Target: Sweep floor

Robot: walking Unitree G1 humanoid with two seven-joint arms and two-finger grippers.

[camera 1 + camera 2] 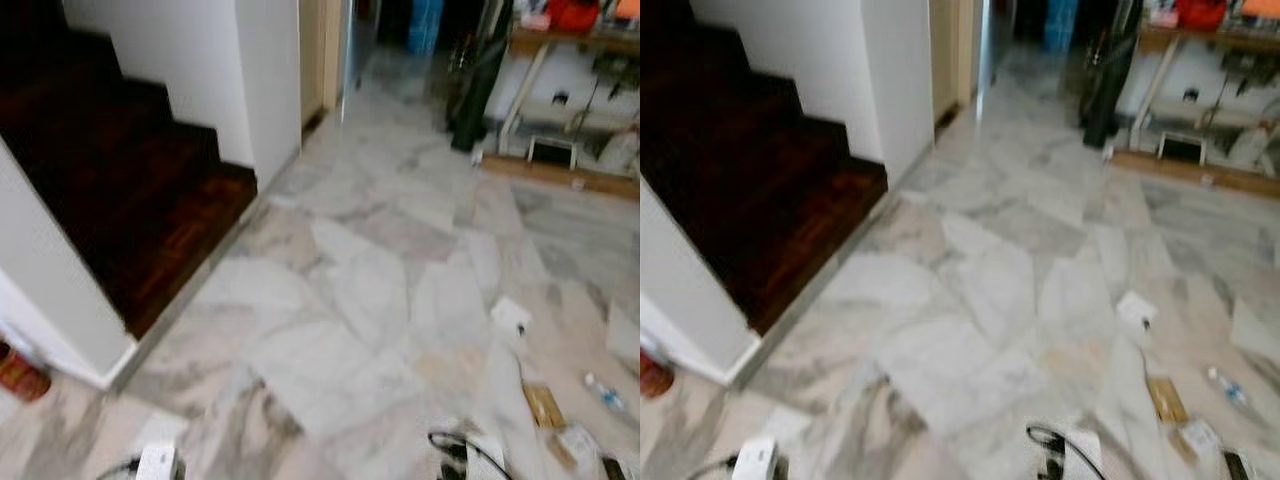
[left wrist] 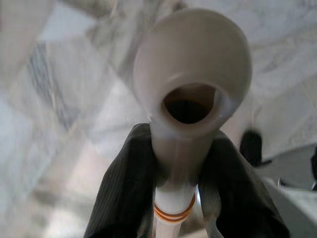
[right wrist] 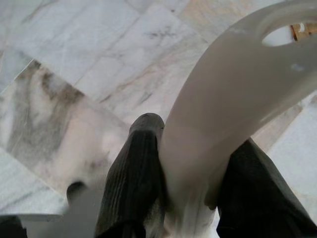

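My left gripper point(image 2: 179, 163) is shut on a white tubular handle point(image 2: 193, 59) with orange rings and a hole at its end, seemingly a broom's. A broad white handle point(image 3: 233, 84) with a hanging hole, likely a dustpan's, is clamped in my shut right gripper point(image 3: 190, 148). Both hang over the grey-white marble floor point(image 1: 350, 290). Litter lies on the floor ahead to the right: a white paper scrap point(image 1: 510, 315), a brown cardboard piece point(image 1: 543, 405) and a small plastic bottle point(image 1: 605, 393). The views are blurred.
Dark wooden stairs point(image 1: 130, 190) with a white side wall point(image 1: 60, 300) rise on the left. A white pillar point(image 1: 250, 80) stands beside a passage point(image 1: 395, 50) leading away. A wooden shelf unit point(image 1: 570, 100) and a tall black object point(image 1: 480, 90) stand back right. A red item point(image 1: 20, 375) sits bottom left.
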